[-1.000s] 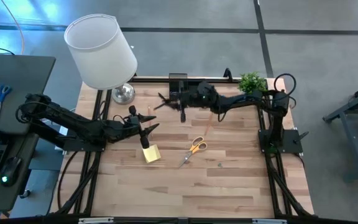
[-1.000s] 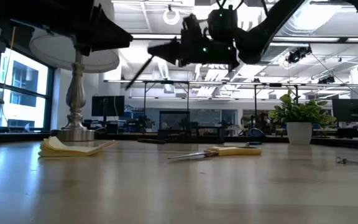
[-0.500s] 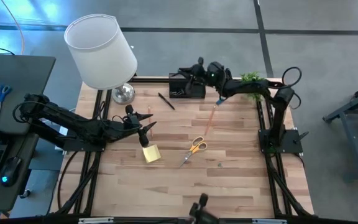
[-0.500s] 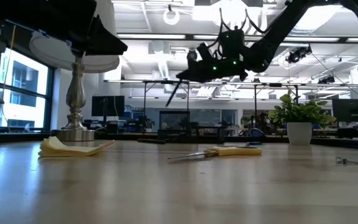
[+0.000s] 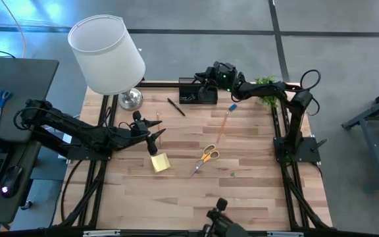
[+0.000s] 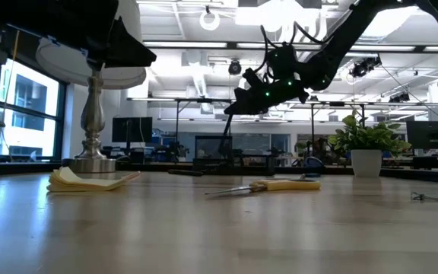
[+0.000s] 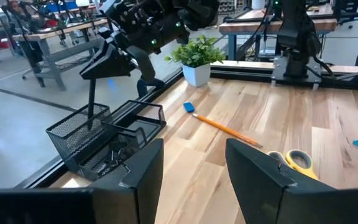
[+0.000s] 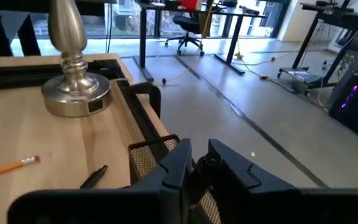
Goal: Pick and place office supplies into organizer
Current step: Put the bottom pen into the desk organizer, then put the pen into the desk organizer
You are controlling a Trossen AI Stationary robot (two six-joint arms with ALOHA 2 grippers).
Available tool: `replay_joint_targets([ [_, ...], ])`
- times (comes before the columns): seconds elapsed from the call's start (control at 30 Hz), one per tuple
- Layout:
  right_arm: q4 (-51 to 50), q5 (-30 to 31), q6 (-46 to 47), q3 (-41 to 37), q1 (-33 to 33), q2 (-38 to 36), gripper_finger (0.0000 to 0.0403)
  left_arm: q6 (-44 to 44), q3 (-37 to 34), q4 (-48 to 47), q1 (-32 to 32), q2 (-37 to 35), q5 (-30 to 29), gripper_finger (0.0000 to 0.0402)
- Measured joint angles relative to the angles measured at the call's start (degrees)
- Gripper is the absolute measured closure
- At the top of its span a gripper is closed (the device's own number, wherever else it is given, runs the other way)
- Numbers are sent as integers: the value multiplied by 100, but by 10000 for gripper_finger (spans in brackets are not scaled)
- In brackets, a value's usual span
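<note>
The black mesh organizer (image 5: 198,92) stands at the table's far edge. My right gripper (image 7: 107,65) hovers above it, shut on a black pen (image 7: 92,99). My left gripper (image 5: 151,131) hangs open and empty over the table's left middle, just far of the yellow sticky-note pad (image 5: 160,162). Flat on the wood lie another black pen (image 5: 176,106), an orange pencil (image 5: 222,124), a blue eraser (image 5: 231,106), the orange-handled scissors (image 5: 206,158) and a tiny clip (image 5: 233,174). My right gripper pinches the black pen's upper end (image 7: 94,81) between its two fingertips. The fingers come nearly level from the table's right side, tipped slightly down, and lie across the pen. The pen hangs almost upright below them, its lower end (image 7: 91,124) inside the organizer's taller mesh section.
A lamp with a white shade (image 5: 107,56) and a silver base (image 5: 130,99) stands at the far left. A small green plant (image 5: 266,85) sits at the far right corner. Bare wood spreads along the near half of the table.
My right gripper has swung from above the table's far middle toward the far edge, stopping over the organizer, and has tipped slightly down. The pen it carries has turned from slanting to nearly upright, its lower end now down in the organizer.
</note>
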Motion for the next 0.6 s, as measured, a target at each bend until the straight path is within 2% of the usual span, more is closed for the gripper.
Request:
replay_joint_targets([
  [0.27,-79,-2,367,0,-42,2,352,-61,0,-7,0,0,15,238],
  [0.6,-93,-16,404,1,-38,2,268,-85,-2,-33,0,0,4,238],
])
